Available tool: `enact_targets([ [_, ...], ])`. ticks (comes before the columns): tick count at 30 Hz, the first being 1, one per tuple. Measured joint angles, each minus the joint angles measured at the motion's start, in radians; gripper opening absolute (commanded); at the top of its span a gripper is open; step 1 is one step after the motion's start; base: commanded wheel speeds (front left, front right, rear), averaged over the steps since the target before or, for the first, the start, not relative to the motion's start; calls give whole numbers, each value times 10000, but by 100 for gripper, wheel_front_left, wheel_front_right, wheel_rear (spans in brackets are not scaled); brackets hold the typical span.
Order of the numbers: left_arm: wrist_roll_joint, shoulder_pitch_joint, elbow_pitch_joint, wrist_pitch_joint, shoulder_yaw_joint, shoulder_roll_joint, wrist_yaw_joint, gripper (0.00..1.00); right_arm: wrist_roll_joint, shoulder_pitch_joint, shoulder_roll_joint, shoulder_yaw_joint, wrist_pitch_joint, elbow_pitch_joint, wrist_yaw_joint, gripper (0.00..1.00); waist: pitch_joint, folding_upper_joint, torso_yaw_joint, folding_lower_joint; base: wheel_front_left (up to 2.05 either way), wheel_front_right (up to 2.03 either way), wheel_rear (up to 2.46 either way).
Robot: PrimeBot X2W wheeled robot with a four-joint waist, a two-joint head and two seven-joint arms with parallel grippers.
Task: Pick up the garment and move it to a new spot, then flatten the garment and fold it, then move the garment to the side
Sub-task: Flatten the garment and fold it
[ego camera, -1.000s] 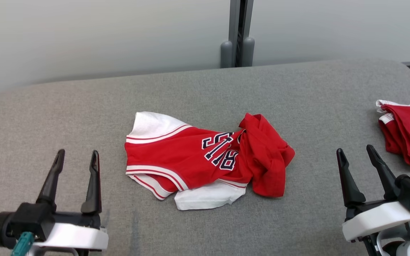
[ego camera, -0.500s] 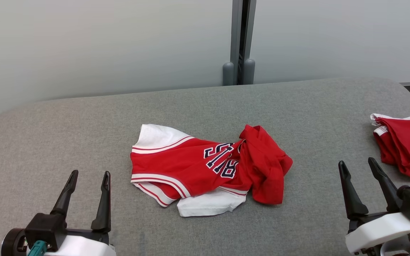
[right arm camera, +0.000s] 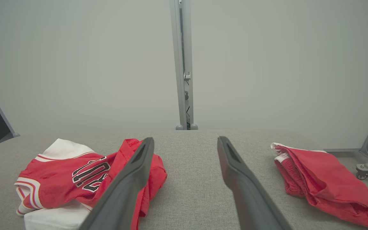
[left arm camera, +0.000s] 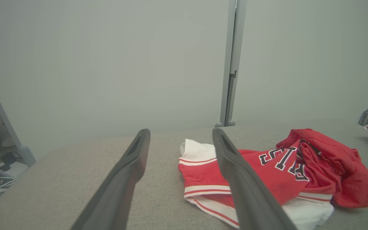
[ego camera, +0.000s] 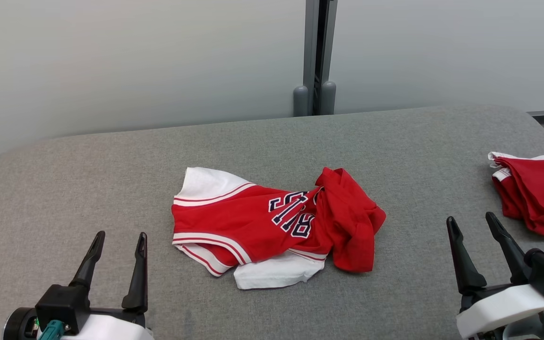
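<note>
Two pincers stand wide apart in the jaws and hold nothing: the left pincer (ego camera: 121, 234) near the front-left of the desk (ego camera: 111, 170), the right pincer (ego camera: 469, 217) near its front-right, both with fingers pointing toward the far edge. Between them, about mid-desk, lies the garment (ego camera: 253, 222), a red jersey with white trim and dark lettering, crumpled and not yet lifted. Its long axis runs left to right, roughly along the desk's near edge. The flatter, white-banded end faces the left side and the bunched red heap faces the right. It sits ahead and to the inside of each pincer, but not evenly so. The white-trimmed end is near the left fingertips, while the bunched end is well apart from the right ones, so the left arm looks the nearer for a first grasp. A second red garment (ego camera: 536, 193) lies at the desk's right edge, just beyond the right pincer. The risk, I judge, is that the right arm takes that piece rather than the jersey in the middle.
</note>
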Motion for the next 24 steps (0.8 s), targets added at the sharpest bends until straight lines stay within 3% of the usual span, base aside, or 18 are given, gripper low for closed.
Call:
enact_targets([
  [20, 4, -151, 27, 107, -192, 46, 127, 100, 75, 21, 0, 50, -4, 36, 0, 100, 127, 0, 31, 0, 0, 0, 0],
  [24, 0, -478, 119, 383, -451, 25, -25, 100, 90, -21, 0, 98, -4, -27, 0, 100, 342, 0, -18, 0, 0, 0, 0],
])
